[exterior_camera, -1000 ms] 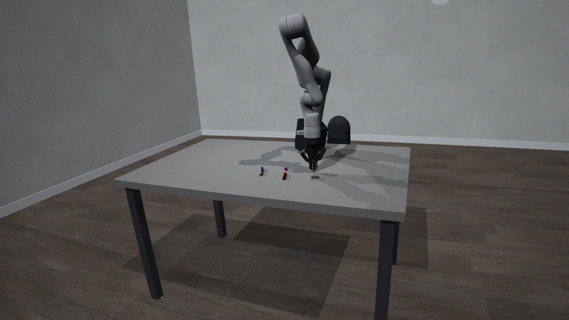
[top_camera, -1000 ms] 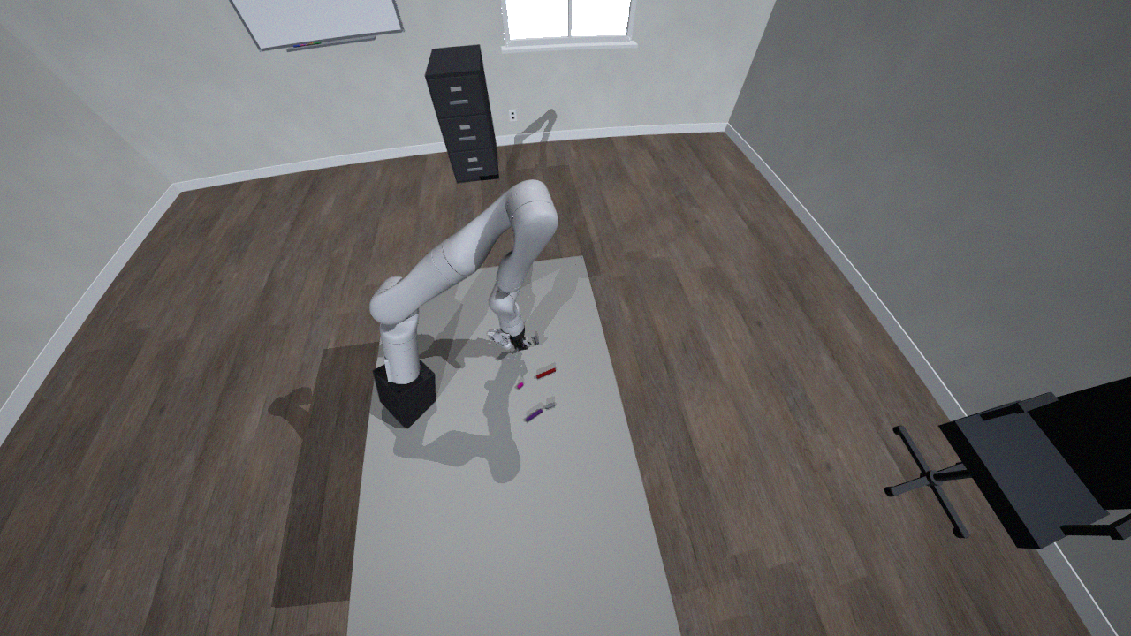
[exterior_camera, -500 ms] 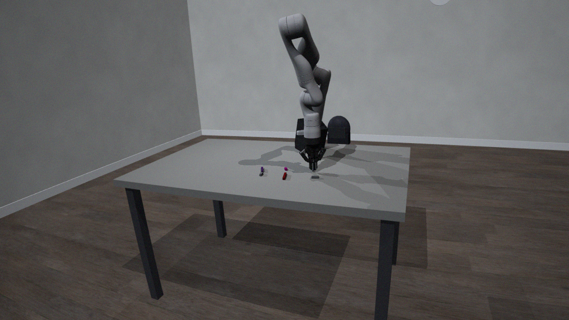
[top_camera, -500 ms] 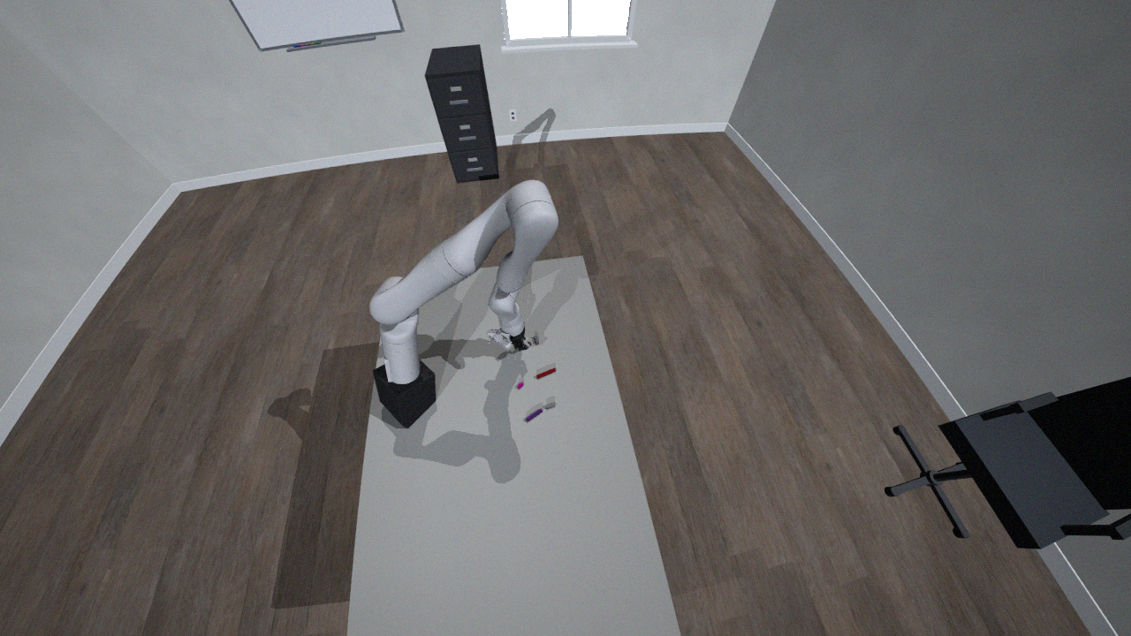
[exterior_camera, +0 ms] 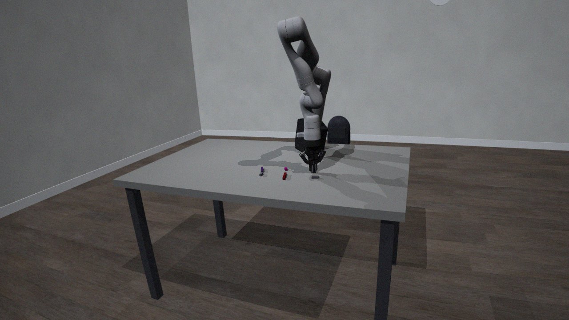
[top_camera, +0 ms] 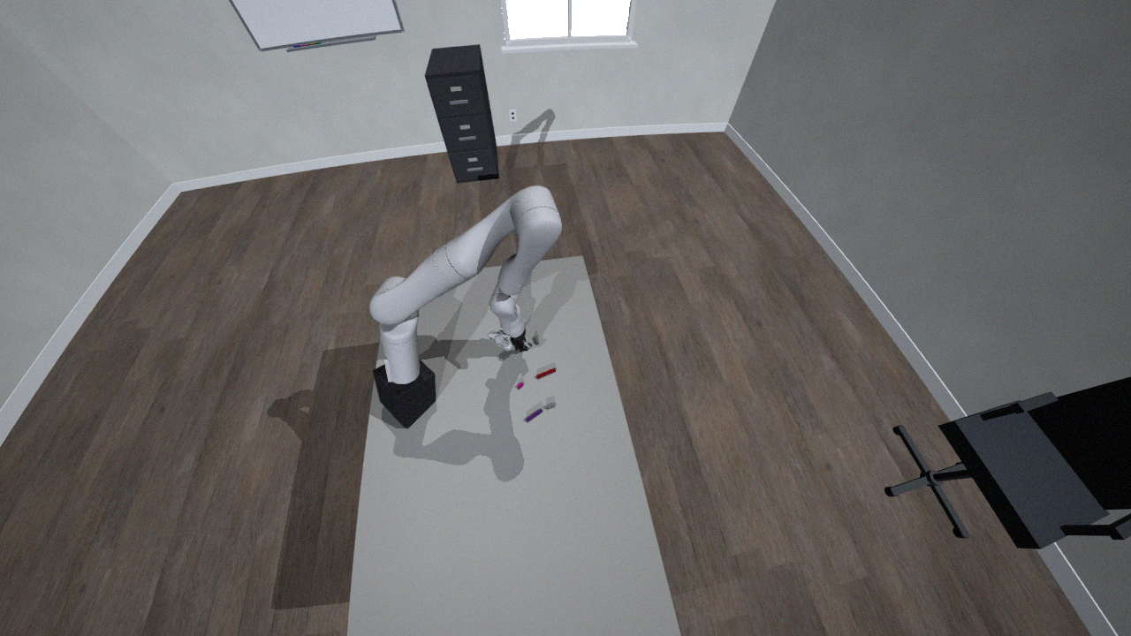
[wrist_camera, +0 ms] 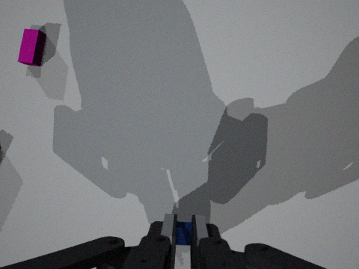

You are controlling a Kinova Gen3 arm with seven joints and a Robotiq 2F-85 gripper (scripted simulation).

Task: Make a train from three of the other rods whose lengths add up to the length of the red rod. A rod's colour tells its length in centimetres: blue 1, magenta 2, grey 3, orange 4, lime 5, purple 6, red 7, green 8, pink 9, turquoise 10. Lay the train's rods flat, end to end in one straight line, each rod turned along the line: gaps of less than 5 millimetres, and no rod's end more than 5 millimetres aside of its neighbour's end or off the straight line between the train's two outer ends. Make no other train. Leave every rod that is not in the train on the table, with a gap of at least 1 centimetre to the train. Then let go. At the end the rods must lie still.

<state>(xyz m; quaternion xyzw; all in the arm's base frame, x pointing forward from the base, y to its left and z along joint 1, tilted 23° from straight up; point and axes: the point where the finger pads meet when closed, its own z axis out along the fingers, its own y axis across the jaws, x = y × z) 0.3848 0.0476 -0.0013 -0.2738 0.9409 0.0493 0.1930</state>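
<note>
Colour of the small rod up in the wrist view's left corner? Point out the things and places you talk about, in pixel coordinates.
Magenta (top_camera: 519,385) (exterior_camera: 285,169) (wrist_camera: 29,46); clearest in the wrist view.
</note>
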